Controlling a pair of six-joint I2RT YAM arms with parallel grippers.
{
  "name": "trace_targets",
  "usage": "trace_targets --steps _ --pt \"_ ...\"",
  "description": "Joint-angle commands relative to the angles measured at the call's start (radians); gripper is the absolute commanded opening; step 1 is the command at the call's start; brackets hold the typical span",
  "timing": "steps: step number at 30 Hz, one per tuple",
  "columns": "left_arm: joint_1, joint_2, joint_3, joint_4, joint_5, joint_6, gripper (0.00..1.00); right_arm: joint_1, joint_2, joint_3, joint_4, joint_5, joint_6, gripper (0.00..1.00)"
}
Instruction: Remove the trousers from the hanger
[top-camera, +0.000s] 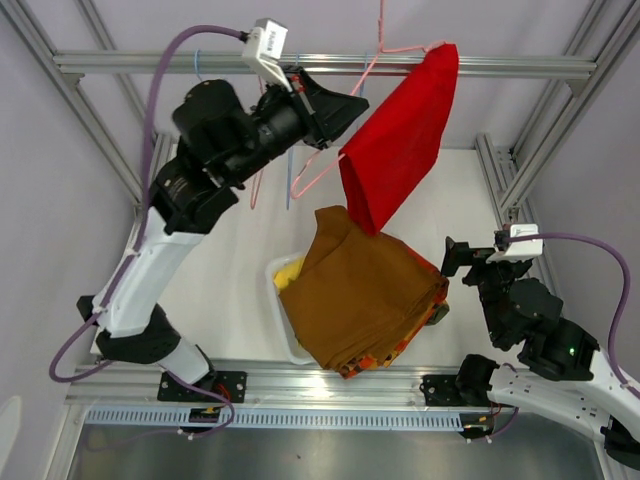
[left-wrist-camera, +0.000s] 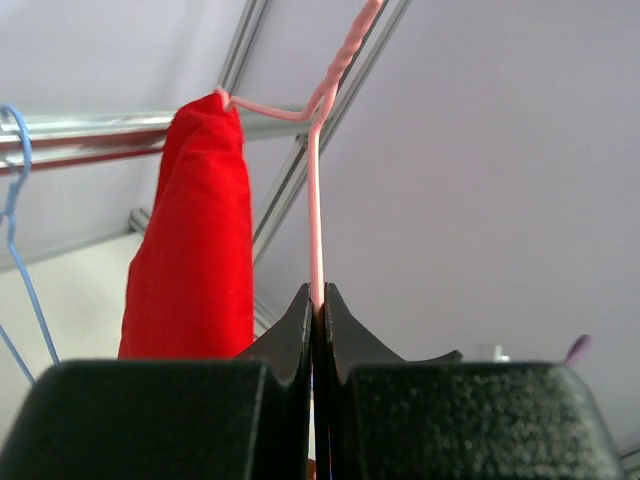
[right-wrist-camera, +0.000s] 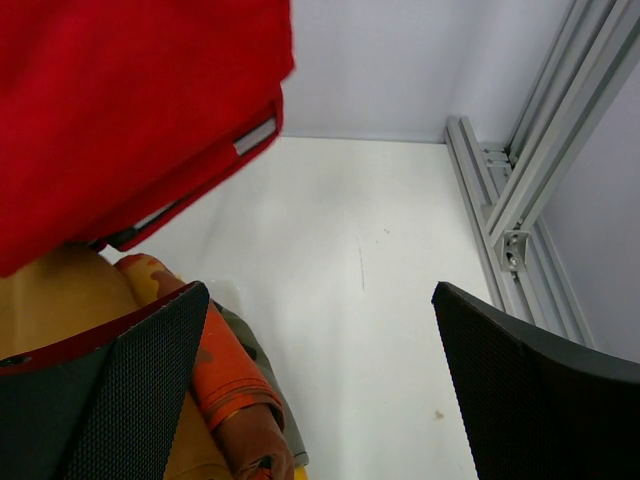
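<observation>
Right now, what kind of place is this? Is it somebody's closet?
Probably a robot lab test cell, not a closet: a bare aluminium frame surrounds a white table, a left arm and right arm are mounted at its edge, and red trousers hang on a pink wire hanger.

Red trousers (top-camera: 400, 140): matt cloth. Hanger (left-wrist-camera: 315, 200): smooth coated wire. Counter (top-camera: 230, 270): matt white. Right claw (right-wrist-camera: 318, 300) pads (right-wrist-camera: 130, 390): finely textured black.

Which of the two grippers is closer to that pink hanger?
Left. The left gripper is shut on the pink hanger's wire, beside the red trousers. The right gripper is open, low near the brown trousers, apart from it.
</observation>
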Motion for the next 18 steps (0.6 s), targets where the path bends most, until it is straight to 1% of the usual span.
trace_targets --steps 1,2,6,10,14,16,18 --pt "-0.019 -0.131 0.028 0.184 -0.028 0.050 0.00 -0.003 0.001 -0.005 0.011 -0.012 0.000 0.99" --pt "-0.025 -0.139 0.026 0.182 -0.056 0.059 0.00 -0.003 0.002 -0.005 0.011 -0.015 -0.001 0.99" --pt "-0.034 -0.168 0.028 0.156 -0.071 0.070 0.01 -0.003 0.013 -0.007 0.014 -0.029 -0.003 0.99" --pt "-0.074 -0.214 0.014 0.138 -0.103 0.093 0.01 -0.003 0.024 -0.010 0.021 -0.038 -0.005 0.99" --pt "-0.119 -0.253 0.000 0.102 -0.137 0.156 0.01 -0.003 0.034 -0.009 0.021 -0.044 -0.009 0.99" --pt "-0.142 -0.289 -0.070 0.101 -0.169 0.173 0.00 -0.001 0.048 0.008 0.010 -0.053 -0.006 1.00" --pt "-0.149 -0.362 -0.151 0.114 -0.197 0.183 0.01 0.000 0.085 0.025 -0.002 -0.062 -0.006 0.99"
